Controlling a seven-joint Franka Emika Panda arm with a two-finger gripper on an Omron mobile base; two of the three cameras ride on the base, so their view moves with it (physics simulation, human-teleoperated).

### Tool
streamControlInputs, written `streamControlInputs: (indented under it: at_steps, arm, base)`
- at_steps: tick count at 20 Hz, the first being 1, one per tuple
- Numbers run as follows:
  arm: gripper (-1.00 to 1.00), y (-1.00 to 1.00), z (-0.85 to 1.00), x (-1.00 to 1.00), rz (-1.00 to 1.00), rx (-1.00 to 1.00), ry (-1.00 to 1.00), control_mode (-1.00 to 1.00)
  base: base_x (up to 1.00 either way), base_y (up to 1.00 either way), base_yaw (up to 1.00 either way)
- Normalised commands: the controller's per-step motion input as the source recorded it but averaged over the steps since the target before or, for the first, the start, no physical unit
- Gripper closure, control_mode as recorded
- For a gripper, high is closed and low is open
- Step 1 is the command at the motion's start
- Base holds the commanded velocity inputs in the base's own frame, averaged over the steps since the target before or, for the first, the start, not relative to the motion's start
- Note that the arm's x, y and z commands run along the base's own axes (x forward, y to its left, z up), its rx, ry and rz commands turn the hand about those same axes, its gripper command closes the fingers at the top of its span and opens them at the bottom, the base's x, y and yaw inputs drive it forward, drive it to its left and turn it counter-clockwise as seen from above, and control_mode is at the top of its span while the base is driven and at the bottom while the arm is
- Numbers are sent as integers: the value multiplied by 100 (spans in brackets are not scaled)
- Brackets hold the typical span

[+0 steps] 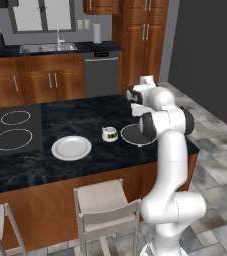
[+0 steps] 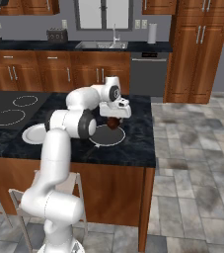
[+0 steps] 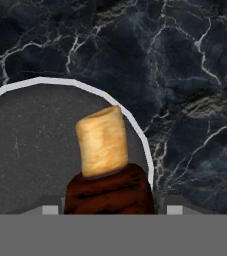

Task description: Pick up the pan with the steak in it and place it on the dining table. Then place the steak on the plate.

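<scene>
Steak (image 3: 108,187), a reddish-brown chunk with a pale tan end, sits between the gripper (image 2: 114,122) fingertips in the hand view, close to the camera and above the dark inside of the pan (image 3: 30,145); in the right base view it shows as a small dark-red lump under the hand, raised just over the pan (image 2: 105,135); the jaws stand part-way apart and are closed on the meat, one on each side of it. A broad grey band of the gripper and the two small pale finger tips (image 3: 50,210) show at the bottom of the hand view, the tips flanking the steak.

The pan (image 1: 135,135) lies flat on the dining table (image 1: 85,117), near the end of its black white-veined top, with its thin pale rim all round; the handle cannot be made out. The plate (image 1: 71,148), white and round, lies on the same top, well apart from the pan toward the burner rings (image 1: 12,139); a small white cup-like bowl (image 1: 109,133) stands between plate and pan, nearer the pan. In the right base view the plate (image 2: 33,134) is partly hidden behind the white arm.

Two wooden stools (image 1: 106,205) stand against the table's brown side; beyond the table a counter with a steel sink (image 1: 47,48) runs along the wall.
</scene>
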Motion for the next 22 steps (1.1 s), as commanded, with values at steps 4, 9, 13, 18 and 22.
streamControlInputs:
  at_steps: [4, 9, 13, 18, 22]
  arm:
    - [100, 14, 4, -83, 9, 0, 0, -100]
    - [100, 25, 0, -82, 10, 1, 0, -100]
    - [100, 39, 13, -48, 8, 3, -4, -100]
    - [100, 54, 40, -18, 2, 5, -11, -100]
    - [100, 59, 57, -16, 0, 7, -12, -100]
  base:
    - [0, 0, 0]
    - [0, 0, 0]
    - [0, 0, 0]
    - [0, 0, 0]
    - [0, 0, 0]
